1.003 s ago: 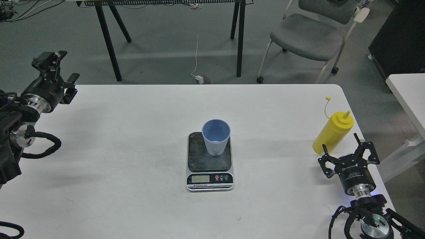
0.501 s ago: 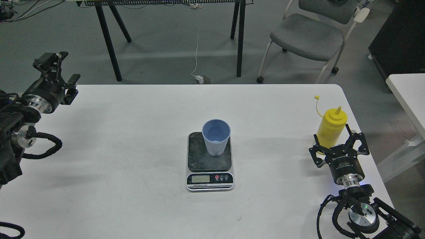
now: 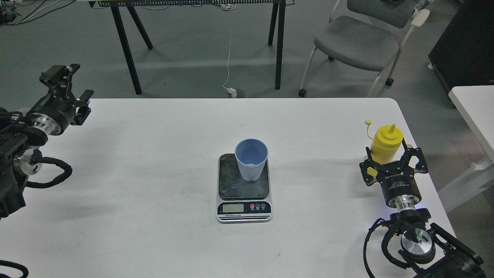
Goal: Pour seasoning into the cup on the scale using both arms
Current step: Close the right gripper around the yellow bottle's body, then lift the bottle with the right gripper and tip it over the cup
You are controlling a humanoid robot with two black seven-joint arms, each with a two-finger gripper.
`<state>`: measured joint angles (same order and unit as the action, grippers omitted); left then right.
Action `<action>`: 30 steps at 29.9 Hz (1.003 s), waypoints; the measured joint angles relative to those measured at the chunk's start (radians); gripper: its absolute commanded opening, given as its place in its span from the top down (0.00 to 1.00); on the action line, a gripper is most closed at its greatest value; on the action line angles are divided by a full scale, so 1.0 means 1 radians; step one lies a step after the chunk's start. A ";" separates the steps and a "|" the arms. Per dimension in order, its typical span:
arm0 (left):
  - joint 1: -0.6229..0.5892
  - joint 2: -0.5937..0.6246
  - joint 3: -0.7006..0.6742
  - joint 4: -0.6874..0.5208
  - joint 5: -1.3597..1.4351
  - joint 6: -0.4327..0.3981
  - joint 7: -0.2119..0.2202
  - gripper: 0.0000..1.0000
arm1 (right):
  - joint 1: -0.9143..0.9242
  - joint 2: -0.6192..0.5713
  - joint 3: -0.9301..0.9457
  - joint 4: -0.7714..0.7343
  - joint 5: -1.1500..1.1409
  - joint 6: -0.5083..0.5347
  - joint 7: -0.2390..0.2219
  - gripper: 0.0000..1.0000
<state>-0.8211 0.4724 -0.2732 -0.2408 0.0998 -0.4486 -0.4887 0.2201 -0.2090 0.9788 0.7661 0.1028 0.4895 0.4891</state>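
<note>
Yellow seasoning (image 3: 385,142) upright between right hand (image 3: 389,164) fingers.

A robotics lab or test room is shown. A plain white surface (image 3: 154,154) is set on a grey carpeted floor (image 3: 193,58), with the black legs of a bench (image 3: 125,46) seen behind it. Loose cables (image 3: 27,11) are trailed across the floor at the far left, and a white cord with a plug (image 3: 230,91) is hung down near the middle. A grey wheeled chair (image 3: 357,42) is placed at the back right, beside a dark cabinet (image 3: 467,42). A second white table (image 3: 476,112) is partly seen at the right edge.
</note>
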 measured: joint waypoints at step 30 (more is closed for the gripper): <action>-0.013 -0.002 -0.008 -0.001 -0.001 -0.005 0.000 0.18 | 0.312 -0.217 -0.137 0.131 -0.928 -0.013 0.000 0.62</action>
<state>-0.8339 0.4709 -0.2813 -0.2415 0.0984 -0.4540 -0.4887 0.5324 -0.4256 0.8421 0.8974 -0.8256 0.4765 0.4887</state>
